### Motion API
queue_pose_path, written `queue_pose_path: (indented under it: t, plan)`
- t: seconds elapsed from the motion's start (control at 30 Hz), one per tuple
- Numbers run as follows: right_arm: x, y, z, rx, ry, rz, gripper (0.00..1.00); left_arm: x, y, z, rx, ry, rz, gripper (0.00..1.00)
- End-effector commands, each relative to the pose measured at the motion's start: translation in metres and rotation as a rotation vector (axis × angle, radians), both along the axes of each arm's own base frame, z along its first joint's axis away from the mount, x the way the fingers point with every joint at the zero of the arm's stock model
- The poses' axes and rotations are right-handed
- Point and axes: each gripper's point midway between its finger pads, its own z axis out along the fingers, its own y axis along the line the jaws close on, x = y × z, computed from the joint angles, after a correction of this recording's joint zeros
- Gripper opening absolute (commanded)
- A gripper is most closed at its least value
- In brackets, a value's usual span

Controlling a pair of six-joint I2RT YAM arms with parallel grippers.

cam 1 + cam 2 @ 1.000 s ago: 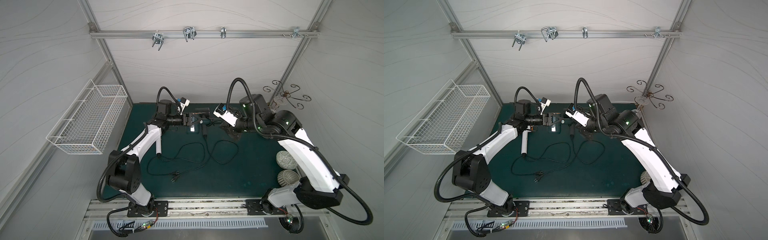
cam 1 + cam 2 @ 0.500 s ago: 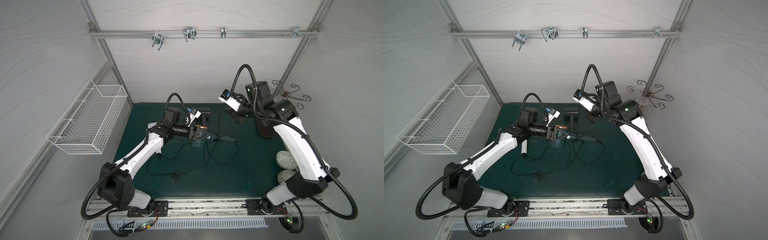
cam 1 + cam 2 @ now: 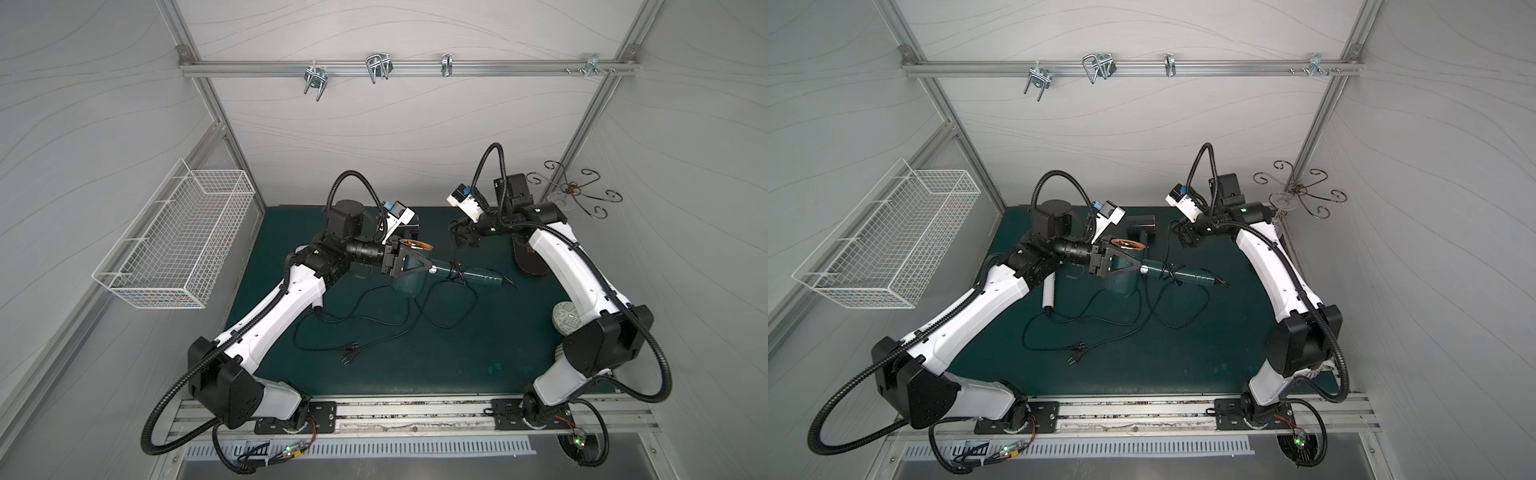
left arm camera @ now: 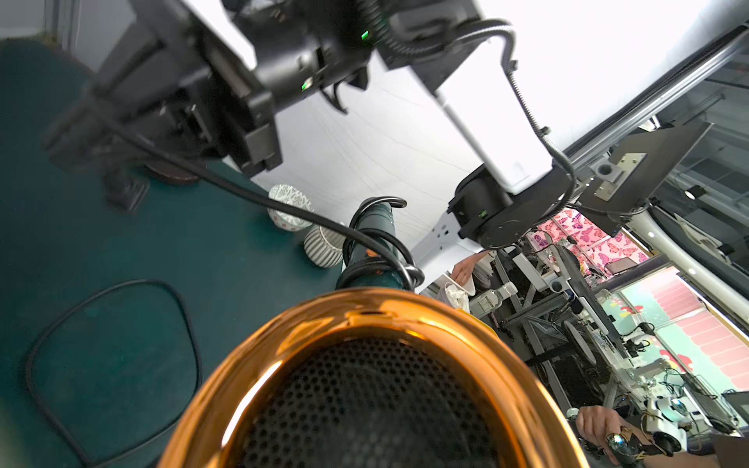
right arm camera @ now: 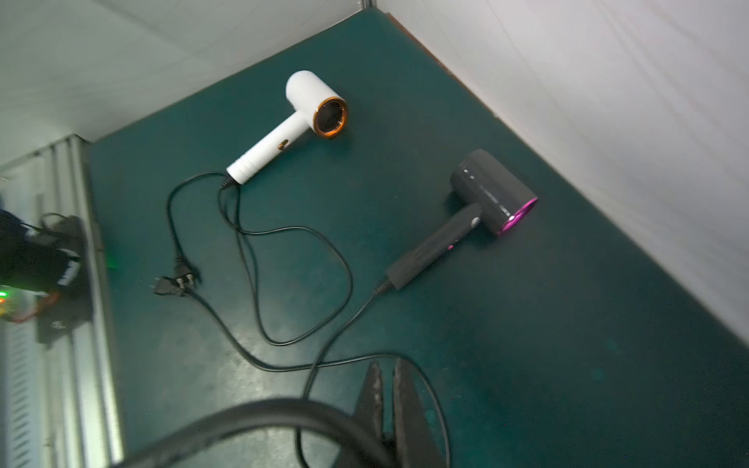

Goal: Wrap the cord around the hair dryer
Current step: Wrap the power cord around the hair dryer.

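Nearest the front edge of the dark green surface (image 3: pixel 457 365), two black plugs (image 3: pixel 351 352) lie together, with loose black cable looping back toward the middle; which plug belongs to which appliance cannot be told. Two patterned paper cups (image 3: pixel 566 318) stand at the right edge. At mid-surface the left gripper (image 3: pixel 415 262) has its fingers clamped across the head of the dark teal hair dryer with a copper-coloured rim (image 3: pixel 471 277), with the handle pointing toward the right edge. The thin black cord (image 4: pixel 283 206) makes a few turns around that handle, then rises to the right gripper (image 3: pixel 463 241), which hangs above the surface just beyond the handle. Its fingers (image 5: pixel 399 401) are closed, pinching the cord. A white hair dryer (image 5: pixel 308 105) lies left of centre, partly under the left arm. A dark grey hair dryer with a magenta rim (image 5: pixel 494 194) lies by the far edge.
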Motion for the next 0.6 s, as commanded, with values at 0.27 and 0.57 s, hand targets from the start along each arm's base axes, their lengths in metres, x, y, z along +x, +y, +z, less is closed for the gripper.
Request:
queue_pose_path:
  t: [0.27,0.57]
  plan:
    - [-0.014,-0.003,-0.02,0.299,0.248,0.022,0.0,0.017,0.018,0.07,-0.173,-0.151,-0.001,0.0]
    - [-0.04,0.002,-0.05,0.373,0.388,-0.042,0.0,0.057,0.034,0.083,-0.221,-0.157,0.111,0.0]
